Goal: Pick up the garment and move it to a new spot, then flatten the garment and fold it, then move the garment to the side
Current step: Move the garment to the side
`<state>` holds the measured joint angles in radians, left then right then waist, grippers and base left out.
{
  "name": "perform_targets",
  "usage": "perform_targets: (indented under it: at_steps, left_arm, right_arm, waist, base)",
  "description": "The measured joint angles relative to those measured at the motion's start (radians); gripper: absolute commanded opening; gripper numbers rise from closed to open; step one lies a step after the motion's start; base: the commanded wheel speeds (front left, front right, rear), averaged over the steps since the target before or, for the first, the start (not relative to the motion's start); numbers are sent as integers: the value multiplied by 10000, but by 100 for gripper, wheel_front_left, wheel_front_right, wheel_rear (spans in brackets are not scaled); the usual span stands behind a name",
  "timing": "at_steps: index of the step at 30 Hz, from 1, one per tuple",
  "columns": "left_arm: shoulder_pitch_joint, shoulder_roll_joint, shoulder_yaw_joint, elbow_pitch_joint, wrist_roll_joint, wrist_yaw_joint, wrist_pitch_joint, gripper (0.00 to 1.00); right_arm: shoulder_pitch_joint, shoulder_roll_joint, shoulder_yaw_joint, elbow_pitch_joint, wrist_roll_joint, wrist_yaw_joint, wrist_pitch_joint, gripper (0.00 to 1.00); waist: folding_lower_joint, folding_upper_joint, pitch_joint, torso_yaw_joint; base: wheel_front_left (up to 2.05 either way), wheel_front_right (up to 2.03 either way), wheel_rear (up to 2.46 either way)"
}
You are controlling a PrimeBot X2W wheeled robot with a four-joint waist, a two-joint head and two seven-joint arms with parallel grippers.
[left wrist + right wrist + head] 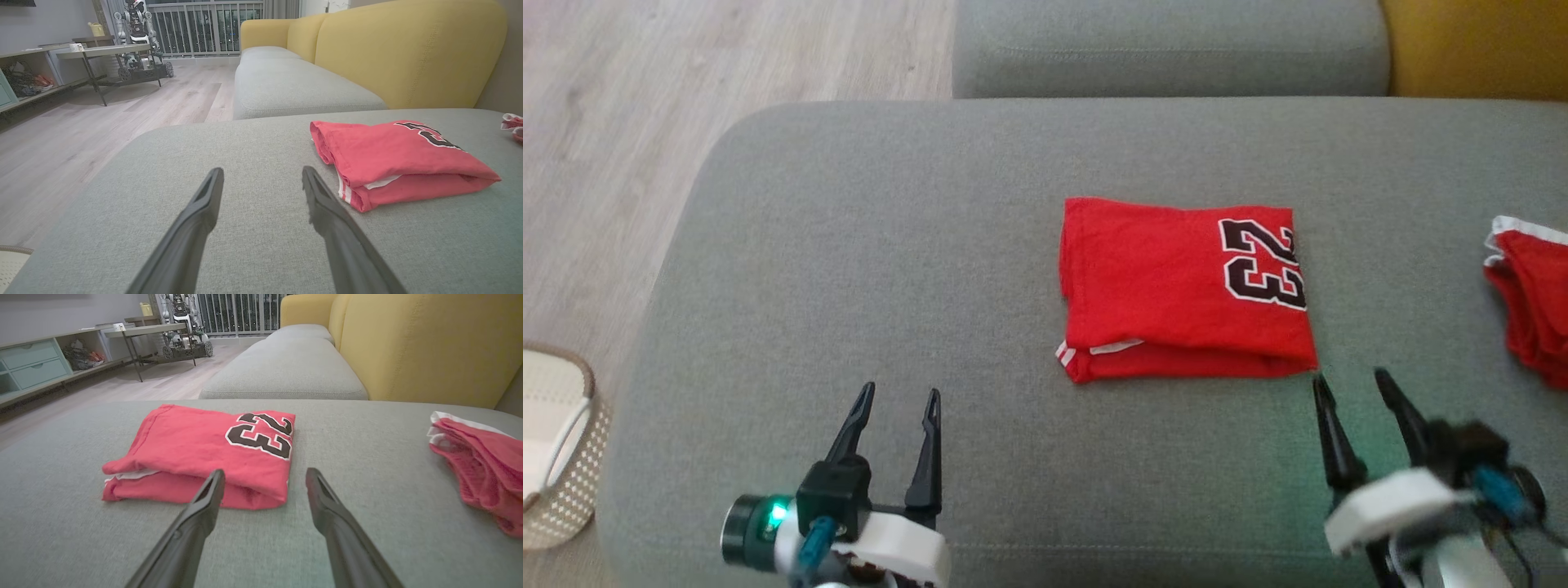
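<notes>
a red jersey (pixel 1184 290) lies folded into a neat rectangle on the wide grey sofa seat (pixel 849 245), a little right of the seat's middle in the head view. its black number 23, outlined in white, faces up near the right end of the fold. white trim peeks out between the layers at the near left corner.

the left hand (pixel 902 389) hovers above bare cushion, well to the left of the jersey and nearer the robot. its two dark fingers are spread apart and nothing sits between them. the right hand (pixel 1350 375) is just in front of the jersey's near right corner, fingers likewise parted and empty. its left fingertip comes close to the folded edge, though whether it touches the cloth cannot be told.

a second red garment (pixel 1535 286) with a white band lies bunched at the right edge of the seat, well apart from the jersey. beyond the seat is another grey cushion (pixel 1168 49) with a yellow backrest (pixel 408 53) beside it. a pale perforated basket (pixel 564 490) stands on the wooden floor (pixel 645 122) off the seat's left side.
</notes>
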<state>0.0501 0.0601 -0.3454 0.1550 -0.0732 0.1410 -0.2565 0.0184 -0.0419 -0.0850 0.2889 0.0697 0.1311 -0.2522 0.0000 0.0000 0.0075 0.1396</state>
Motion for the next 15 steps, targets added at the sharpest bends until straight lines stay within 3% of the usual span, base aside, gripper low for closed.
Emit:
perform_targets:
  at_steps: [7, 15]
  left_arm:
    - [-368, -17, -174, -115, 29, -2, 0, 100]
    - [-898, -36, -499, -155, -92, 10, 0, 100]
  right_arm:
    - [-2904, -165, -311, 2859, 1306, 0, 194, 100]
    - [-5301, -1300, -529, 5538, 2443, 0, 1440, 100]
  waist:
    - [0, 0, 688, 292]
    - [0, 0, 1564, 884]
  base:
    - [0, 0, 0]
    - [0, 0, 0]
